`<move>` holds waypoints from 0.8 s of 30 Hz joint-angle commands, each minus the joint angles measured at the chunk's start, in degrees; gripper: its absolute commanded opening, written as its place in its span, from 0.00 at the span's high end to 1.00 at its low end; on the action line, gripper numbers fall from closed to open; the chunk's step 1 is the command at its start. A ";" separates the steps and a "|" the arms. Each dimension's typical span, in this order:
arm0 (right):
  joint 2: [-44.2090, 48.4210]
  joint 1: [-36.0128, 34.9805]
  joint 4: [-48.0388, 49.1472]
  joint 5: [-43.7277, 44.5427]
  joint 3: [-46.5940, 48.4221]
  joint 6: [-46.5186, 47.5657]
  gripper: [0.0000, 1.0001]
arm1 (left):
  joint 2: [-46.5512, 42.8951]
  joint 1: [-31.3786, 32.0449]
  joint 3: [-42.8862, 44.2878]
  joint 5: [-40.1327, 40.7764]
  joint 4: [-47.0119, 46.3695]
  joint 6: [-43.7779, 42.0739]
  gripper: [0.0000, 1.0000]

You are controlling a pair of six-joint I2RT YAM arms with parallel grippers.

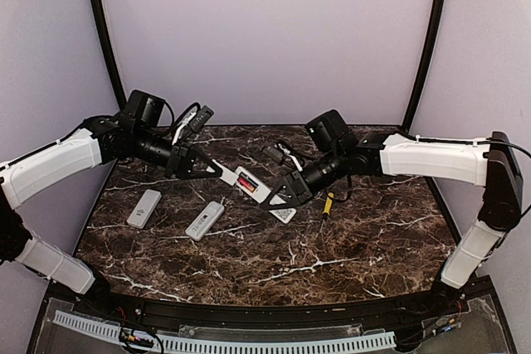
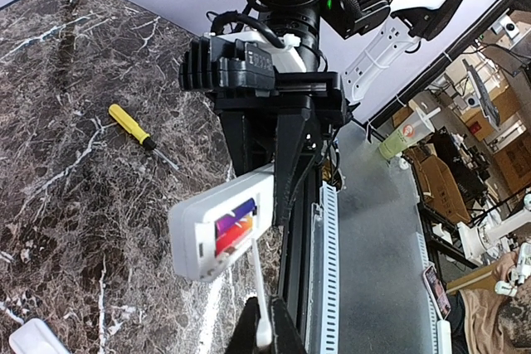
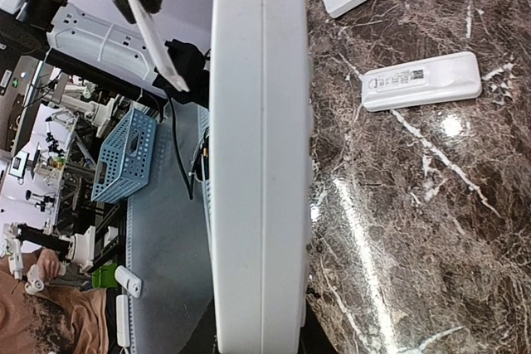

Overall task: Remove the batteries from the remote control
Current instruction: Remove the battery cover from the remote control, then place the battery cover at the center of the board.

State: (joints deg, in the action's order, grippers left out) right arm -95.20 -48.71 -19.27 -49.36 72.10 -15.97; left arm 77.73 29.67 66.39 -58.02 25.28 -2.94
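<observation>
My right gripper (image 1: 284,196) is shut on one end of a white remote control (image 1: 250,182) and holds it above the table. Its back is open, and two batteries (image 1: 246,181), orange-red and purple-blue, lie side by side in the bay. My left gripper (image 1: 216,169) is shut on the remote's thin white battery cover. In the left wrist view the cover (image 2: 260,288) rises from the gripper (image 2: 264,336) to the edge of the batteries (image 2: 235,225) in the remote (image 2: 199,242). In the right wrist view the remote's side (image 3: 261,163) fills the frame between my gripper's (image 3: 259,339) jaws.
Two more white remotes (image 1: 143,208) (image 1: 204,220) lie at the table's left. A yellow-handled screwdriver (image 1: 328,203) lies to the held remote's right and also shows in the left wrist view (image 2: 131,125).
</observation>
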 commanded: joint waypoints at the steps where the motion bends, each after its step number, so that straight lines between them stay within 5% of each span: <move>1: 2.31 2.14 2.86 3.50 -1.17 -1.89 1.00 | -3.81 -1.12 -0.06 -2.43 -3.36 2.31 1.00; 5: 4.56 4.42 5.22 6.77 -3.43 -3.77 1.00 | -6.19 -2.31 -0.76 -2.87 -5.65 6.19 1.00; 13: 9.30 5.78 8.86 13.57 -7.00 -4.73 1.00 | -8.44 -2.95 -6.99 14.21 -9.15 13.20 1.00; 24: 13.96 3.75 11.79 18.01 -10.57 -4.00 1.00 | 4.93 -2.95 -6.89 26.24 -12.74 19.05 1.00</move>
State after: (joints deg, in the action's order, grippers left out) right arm -82.39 -43.53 -11.51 -33.78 62.43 -20.23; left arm 77.60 27.09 57.84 -36.34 13.96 13.63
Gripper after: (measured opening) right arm 0.179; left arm 0.018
